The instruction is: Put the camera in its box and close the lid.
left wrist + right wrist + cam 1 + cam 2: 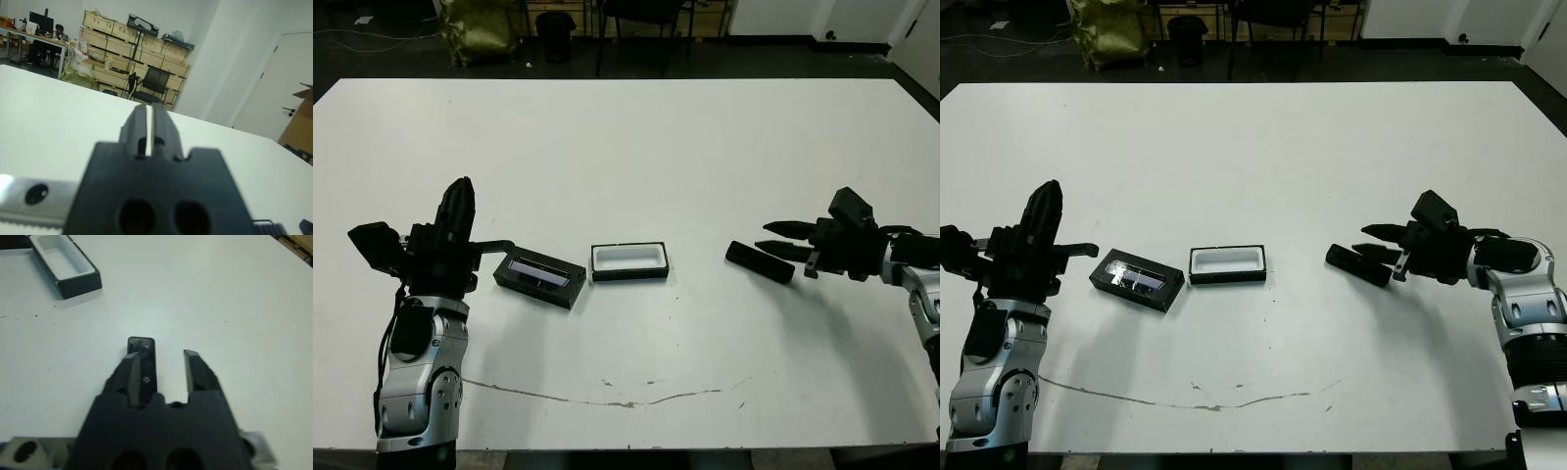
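Observation:
The camera point(760, 261) is a slim black bar lying flat on the white table at the right. My right gripper point(775, 239) hovers open just over its right end. In the right wrist view the camera point(145, 363) lies along one finger point(131, 374) rather than centred in the gap. The box point(628, 274), a white-lined black tray, sits empty at the table's middle. Just left of it lies the lid point(540, 278), window strip up. My left gripper point(458, 208) is raised left of the lid, pointing forward, shut and holding nothing.
Beyond the far table edge stand a dark chair point(641, 20) and a yellow bag point(480, 29). A thin crack line point(607, 399) crosses the table near its front. Stacked crates point(122, 46) and a person at a desk point(59, 32) show far off.

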